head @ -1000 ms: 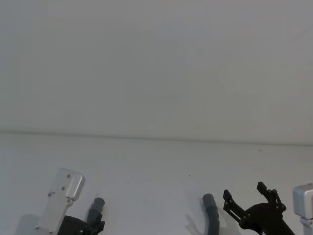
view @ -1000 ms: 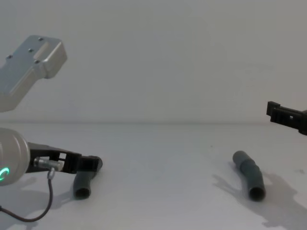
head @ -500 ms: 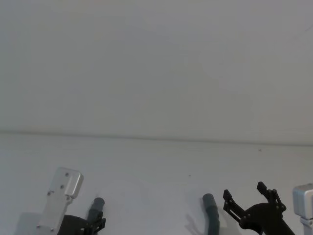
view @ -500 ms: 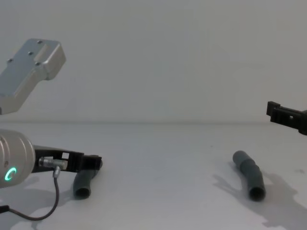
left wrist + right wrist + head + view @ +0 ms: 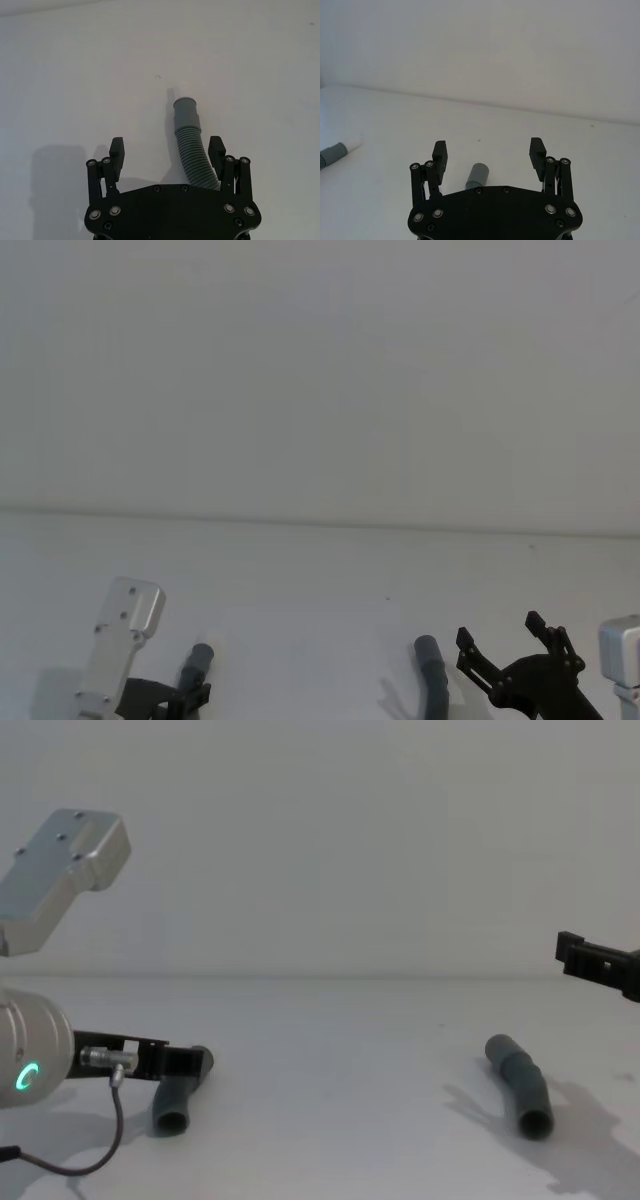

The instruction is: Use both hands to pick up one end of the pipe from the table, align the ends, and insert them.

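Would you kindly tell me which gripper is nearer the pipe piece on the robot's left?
Left. The left gripper straddles that pipe piece with open fingers, down at the table; the right gripper hovers open near the other piece, across the table.

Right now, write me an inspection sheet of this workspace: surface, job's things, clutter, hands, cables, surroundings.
Surface: plain white matte table, flat, with the arms' shadows on it.
Job's things: left dark grey corrugated pipe piece and right dark grey corrugated pipe piece, both lying on the table, apart, not joined.
Clutter: nothing seen.
Hands: left black hand open, low at the table, with the left piece between its fingers, close to one; right black hand open, raised over the right piece's smooth grey cuff.
Cables: thin dark cable loops down from the left arm toward the table.
Surroundings: pale grey wall behind.
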